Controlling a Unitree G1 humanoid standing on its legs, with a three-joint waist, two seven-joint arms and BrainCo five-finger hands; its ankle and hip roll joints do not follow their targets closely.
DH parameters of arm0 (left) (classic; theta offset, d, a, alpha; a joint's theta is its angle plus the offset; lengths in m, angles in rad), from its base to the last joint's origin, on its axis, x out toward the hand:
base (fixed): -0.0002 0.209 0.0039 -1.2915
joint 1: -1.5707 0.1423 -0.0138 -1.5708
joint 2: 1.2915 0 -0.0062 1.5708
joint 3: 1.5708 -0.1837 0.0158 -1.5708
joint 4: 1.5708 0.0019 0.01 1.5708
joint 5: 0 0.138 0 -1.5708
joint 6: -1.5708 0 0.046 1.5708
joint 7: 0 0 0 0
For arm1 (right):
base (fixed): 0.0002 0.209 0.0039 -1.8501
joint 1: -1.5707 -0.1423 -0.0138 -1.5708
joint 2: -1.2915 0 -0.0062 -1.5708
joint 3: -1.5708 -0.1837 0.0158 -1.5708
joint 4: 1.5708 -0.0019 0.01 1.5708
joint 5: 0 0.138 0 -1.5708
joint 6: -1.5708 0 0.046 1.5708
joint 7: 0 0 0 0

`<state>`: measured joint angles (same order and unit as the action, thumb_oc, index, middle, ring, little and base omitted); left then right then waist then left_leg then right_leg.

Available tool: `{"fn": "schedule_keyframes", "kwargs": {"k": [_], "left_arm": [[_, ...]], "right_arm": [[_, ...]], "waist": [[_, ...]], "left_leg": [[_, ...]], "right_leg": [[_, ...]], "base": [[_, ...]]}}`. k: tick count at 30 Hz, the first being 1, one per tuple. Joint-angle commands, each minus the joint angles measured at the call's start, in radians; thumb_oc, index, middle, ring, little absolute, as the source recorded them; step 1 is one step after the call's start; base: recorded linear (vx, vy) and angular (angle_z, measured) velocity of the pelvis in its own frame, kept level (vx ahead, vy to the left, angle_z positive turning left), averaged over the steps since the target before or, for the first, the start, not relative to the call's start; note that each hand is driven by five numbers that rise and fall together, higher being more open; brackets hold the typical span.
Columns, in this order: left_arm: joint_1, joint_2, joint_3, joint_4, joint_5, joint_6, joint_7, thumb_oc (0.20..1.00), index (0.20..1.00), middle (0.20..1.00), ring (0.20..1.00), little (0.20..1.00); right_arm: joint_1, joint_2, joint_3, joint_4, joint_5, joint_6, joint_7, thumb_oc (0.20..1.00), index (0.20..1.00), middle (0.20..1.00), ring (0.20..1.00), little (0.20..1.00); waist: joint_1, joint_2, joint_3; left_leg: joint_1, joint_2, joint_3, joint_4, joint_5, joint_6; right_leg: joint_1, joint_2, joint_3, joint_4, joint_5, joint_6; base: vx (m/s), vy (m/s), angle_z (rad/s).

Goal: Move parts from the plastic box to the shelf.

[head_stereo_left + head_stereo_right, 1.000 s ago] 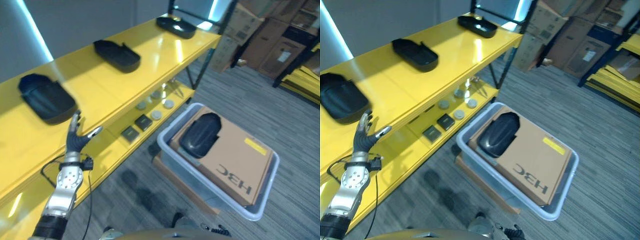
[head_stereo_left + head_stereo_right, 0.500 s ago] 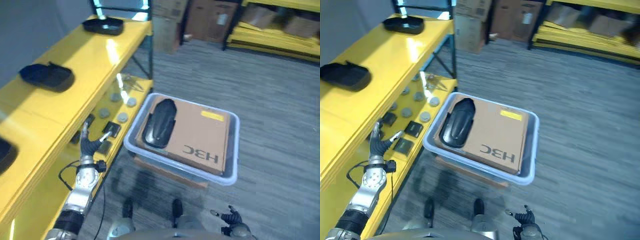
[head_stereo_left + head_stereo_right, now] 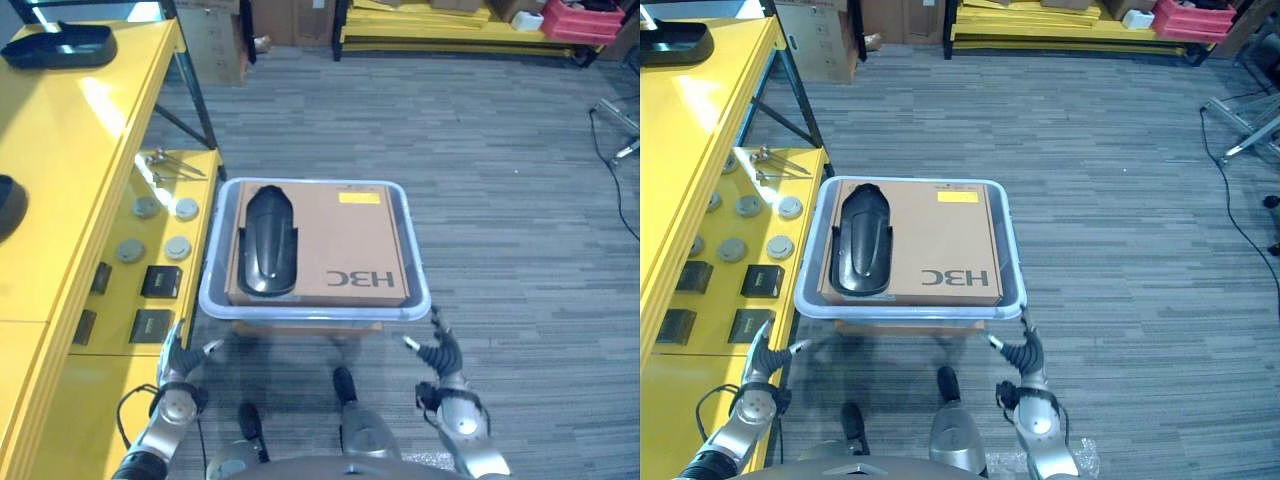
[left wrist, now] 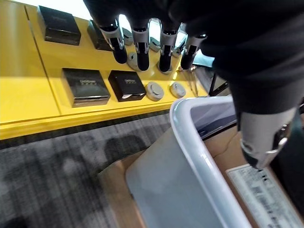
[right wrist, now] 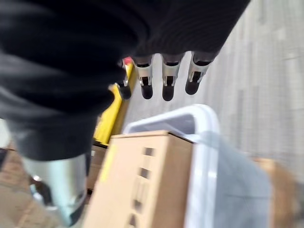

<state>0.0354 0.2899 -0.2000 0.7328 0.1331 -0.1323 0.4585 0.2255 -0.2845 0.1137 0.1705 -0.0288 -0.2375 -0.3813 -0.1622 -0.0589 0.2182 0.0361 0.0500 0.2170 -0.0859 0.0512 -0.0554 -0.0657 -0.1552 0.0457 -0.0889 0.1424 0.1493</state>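
A black moulded part [image 3: 268, 240] lies on the left side of a brown cardboard box [image 3: 350, 245] inside the pale plastic box [image 3: 315, 310], straight ahead on the floor. The yellow shelf [image 3: 70, 150] runs along the left, with one black part [image 3: 58, 44] at its far end and another part [image 3: 5, 205] at the picture's edge. My left hand [image 3: 180, 358] hangs open below the box's near left corner. My right hand [image 3: 440, 352] hangs open below its near right corner. Both hold nothing; straight fingers [image 4: 142, 47] show in the left wrist view and fingers [image 5: 166, 80] in the right wrist view.
The lower shelf level carries round grey discs [image 3: 150, 225] and black square boxes [image 3: 160, 282]. Cardboard cartons [image 3: 215, 40] and a red crate [image 3: 575, 18] stand at the back. Grey carpet stretches to the right of the plastic box.
The camera has swung from the shelf to face the plastic box. My left hand has dropped away from the shelf edge, and my right hand has risen beside the box.
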Motion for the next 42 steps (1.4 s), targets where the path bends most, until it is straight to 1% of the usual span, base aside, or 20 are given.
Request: {"fn": "schedule_keyframes", "kwargs": {"k": [1,3,5,6,10,13,15,19,20,23,32,42], "left_arm": [[-0.049,-0.007,-0.017,0.072,0.033,-0.021,0.024,1.000,1.000,1.000,1.000,1.000],[-0.046,-0.016,-0.030,0.102,0.029,-0.019,0.014,1.000,1.000,1.000,1.000,1.000],[-0.050,-0.028,-0.035,0.149,0.008,-0.016,0.001,1.000,1.000,1.000,1.000,1.000],[-0.053,-0.029,-0.033,0.151,0.008,-0.017,0.001,1.000,1.000,1.000,1.000,1.000],[-0.075,-0.023,-0.055,0.177,-0.010,-0.013,0.007,1.000,1.000,1.000,1.000,1.000],[-0.077,-0.024,-0.077,0.207,-0.028,-0.014,0.002,1.000,1.000,1.000,1.000,1.000],[-0.083,-0.036,-0.093,0.241,-0.054,-0.006,-0.001,1.000,1.000,1.000,1.000,1.000],[-0.084,-0.056,-0.084,0.280,-0.088,0.006,-0.004,1.000,1.000,1.000,1.000,1.000],[-0.084,-0.072,-0.082,0.293,-0.107,0.012,-0.002,1.000,1.000,1.000,1.000,1.000],[-0.088,-0.084,-0.088,0.302,-0.112,0.013,-0.003,1.000,1.000,1.000,1.000,1.000],[-0.110,-0.072,-0.130,0.243,-0.130,-0.002,-0.025,1.000,1.000,1.000,1.000,1.000],[-0.122,-0.079,-0.138,0.275,-0.142,0.005,-0.032,1.000,1.000,1.000,1.000,1.000]], "right_arm": [[-0.055,-0.079,-0.037,-0.068,-0.037,-0.073,-0.052,1.000,1.000,1.000,1.000,1.000],[-0.102,-0.100,-0.038,-0.065,-0.059,-0.064,-0.079,1.000,1.000,1.000,1.000,1.000],[-0.255,-0.135,-0.012,-0.005,-0.114,-0.011,-0.125,1.000,1.000,1.000,1.000,1.000],[-0.259,-0.135,-0.010,-0.002,-0.114,-0.012,-0.125,1.000,1.000,1.000,1.000,1.000],[-0.471,-0.163,0.027,0.086,-0.108,0.033,-0.173,1.000,1.000,1.000,1.000,1.000],[-0.632,-0.185,0.063,0.212,-0.116,0.070,-0.205,1.000,1.000,1.000,1.000,1.000],[-0.730,-0.164,0.075,0.296,-0.062,0.080,-0.235,1.000,1.000,1.000,1.000,1.000],[-0.752,-0.153,0.085,0.309,-0.062,0.091,-0.245,1.000,1.000,1.000,1.000,1.000],[-0.766,-0.148,0.090,0.324,-0.075,0.107,-0.248,1.000,1.000,1.000,1.000,1.000],[-0.781,-0.140,0.102,0.351,-0.067,0.110,-0.242,1.000,1.000,1.000,1.000,1.000],[-0.889,-0.150,0.181,0.482,-0.052,0.124,-0.180,1.000,1.000,1.000,1.000,1.000],[-0.939,-0.128,0.205,0.474,-0.069,0.119,-0.188,1.000,1.000,1.000,1.000,1.000]], "waist": [[0.030,0.030,-0.012],[0.041,0.034,-0.015],[0.066,0.043,-0.013],[0.065,0.043,-0.012],[0.106,0.051,0.028],[0.134,0.060,0.046],[0.149,0.067,0.059],[0.157,0.070,0.063],[0.164,0.069,0.067],[0.172,0.071,0.072],[0.205,0.072,0.096],[0.225,0.068,0.105]], "left_leg": [[0.003,0.033,-0.014,-0.001,-0.039,-0.001],[-0.002,0.032,-0.023,-0.001,-0.039,-0.002],[-0.019,0.032,-0.041,-0.001,-0.030,-0.005],[-0.020,0.032,-0.042,-0.001,-0.030,-0.005],[-0.084,0.029,-0.078,-0.001,-0.005,-0.010],[-0.125,0.026,-0.093,-0.001,0.010,-0.013],[-0.155,0.025,-0.105,-0.001,0.023,-0.017],[-0.169,0.025,-0.111,-0.001,0.027,-0.018],[-0.180,0.024,-0.118,-0.001,0.029,-0.019],[-0.194,0.021,-0.131,-0.001,0.033,-0.020],[-0.230,0.011,-0.160,-0.001,0.044,-0.020],[-0.244,0.008,-0.179,-0.001,0.050,-0.021]], "right_leg": [[0.012,-0.016,-0.047,0.015,-0.050,0.048],[0.016,-0.020,-0.061,0.009,-0.051,0.047],[0.017,-0.024,-0.085,0.004,-0.050,0.045],[0.016,-0.024,-0.086,0.005,-0.051,0.045],[-0.019,-0.025,-0.107,0.003,-0.039,0.039],[-0.047,-0.029,-0.122,0.002,-0.027,0.036],[-0.072,-0.027,-0.129,0.002,-0.021,0.034],[-0.081,-0.025,-0.133,0.002,-0.021,0.032],[-0.084,-0.025,-0.139,0.002,-0.023,0.032],[-0.091,-0.027,-0.145,0.002,-0.022,0.032],[-0.112,-0.031,-0.166,0.002,-0.012,0.035],[-0.113,-0.033,-0.181,0.002,-0.015,0.033]], "base": [[0.05,-0.011,0.00],[0.03,-0.025,0.12],[0.00,-0.042,0.26],[-0.04,-0.039,0.33],[-0.11,-0.040,0.30],[-0.06,-0.022,0.33],[-0.03,-0.010,0.18],[0.01,-0.006,0.13],[0.00,0.000,0.00],[0.00,-0.004,0.03],[-0.01,-0.006,0.09],[0.00,0.003,0.06]]}}
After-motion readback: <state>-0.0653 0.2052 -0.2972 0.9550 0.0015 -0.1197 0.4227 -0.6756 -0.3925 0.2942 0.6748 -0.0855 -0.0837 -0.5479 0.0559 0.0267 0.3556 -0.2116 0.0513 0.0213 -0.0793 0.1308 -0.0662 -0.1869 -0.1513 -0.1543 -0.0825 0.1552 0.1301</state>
